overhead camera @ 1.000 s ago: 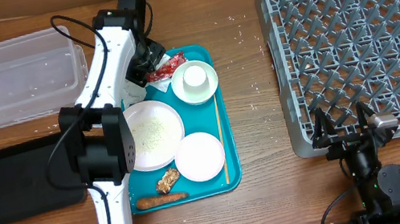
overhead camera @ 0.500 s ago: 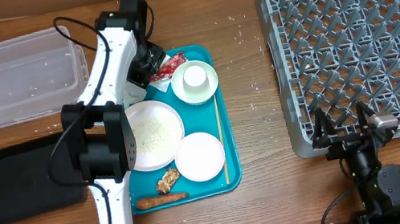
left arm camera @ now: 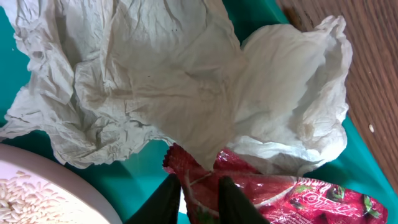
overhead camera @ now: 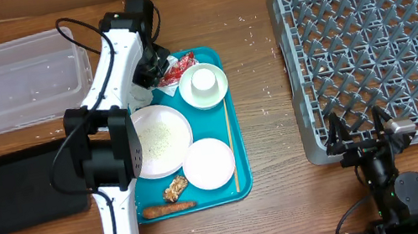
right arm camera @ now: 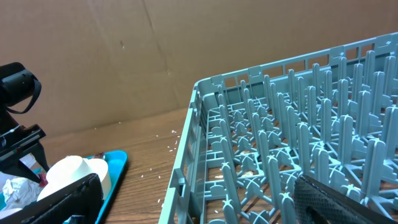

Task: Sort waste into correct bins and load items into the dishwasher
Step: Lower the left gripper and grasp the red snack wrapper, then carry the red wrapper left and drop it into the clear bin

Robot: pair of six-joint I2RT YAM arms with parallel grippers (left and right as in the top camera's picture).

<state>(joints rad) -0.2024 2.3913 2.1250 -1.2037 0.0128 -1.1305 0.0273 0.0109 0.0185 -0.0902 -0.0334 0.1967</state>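
My left gripper [overhead camera: 157,73] [left arm camera: 198,186] is at the back left corner of the teal tray [overhead camera: 197,123], shut on an edge of the red wrapper [left arm camera: 292,193] [overhead camera: 176,70]. Crumpled white tissues [left arm camera: 155,81] lie against the wrapper, partly over it. On the tray are a plate with rice grains [overhead camera: 161,138], a small plate [overhead camera: 210,163], a cup in a bowl [overhead camera: 203,84], a wooden stick [overhead camera: 230,143], a brown lump [overhead camera: 175,189] and a carrot [overhead camera: 167,211]. My right gripper [overhead camera: 359,136] [right arm camera: 205,205] stands open by the grey rack's [overhead camera: 384,45] front edge, holding nothing.
The clear tub [overhead camera: 16,85] sits at the back left, with the black tray [overhead camera: 17,191] in front of it. Rice grains are scattered on the wood between the teal tray and the rack. A cardboard wall stands behind the table.
My left gripper's jaws have closed in on the red wrapper's edge. The left arm has barely shifted, and the right arm has not moved.
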